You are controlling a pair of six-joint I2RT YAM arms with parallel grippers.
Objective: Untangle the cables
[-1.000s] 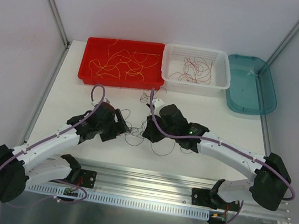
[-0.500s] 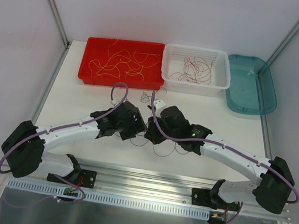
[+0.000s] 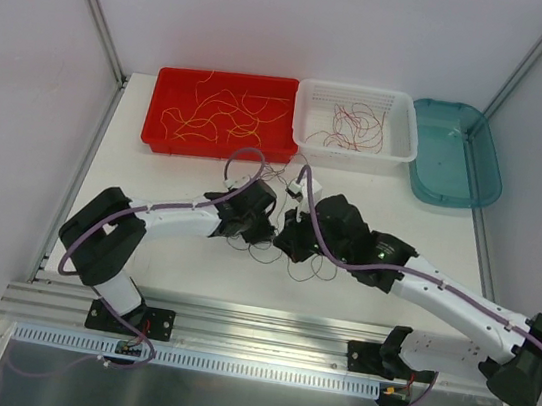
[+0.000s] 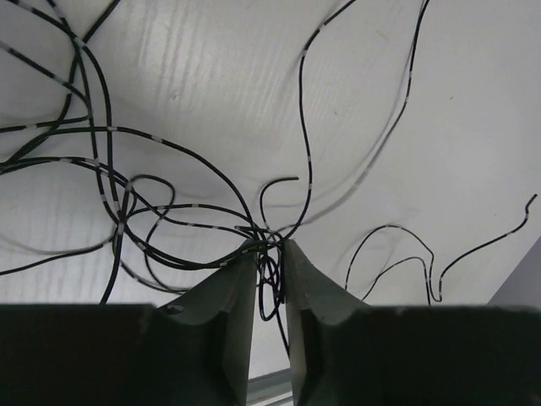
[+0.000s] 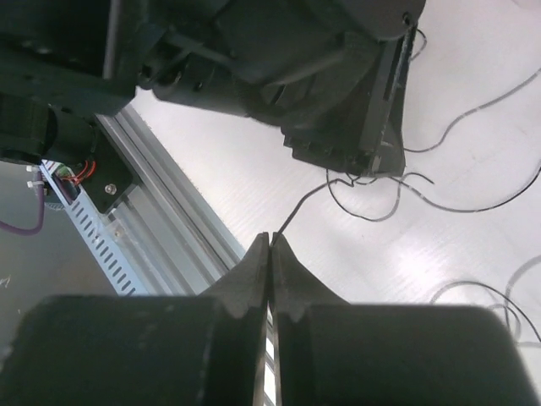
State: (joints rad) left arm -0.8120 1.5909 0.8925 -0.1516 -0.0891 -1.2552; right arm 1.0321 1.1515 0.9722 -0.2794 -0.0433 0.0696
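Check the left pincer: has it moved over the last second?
Yes. In the top view the left pincer has slid rightward, from below the red tray's middle to below its right end.

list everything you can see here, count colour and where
red tray: one, red, back left of table
yellow cables: many loose strands, yellow-orange, in red tray
basket: one, white, back centre
dark red cables: several strands, dark red, in basket
teal tray: one, teal, back right
black cables: one tangle, black, on table between the grippers
left arm: one, white and black
right arm: one, white and black
left gripper: jaws a slit apart, black strands between
right gripper: shut, pinching a black strand
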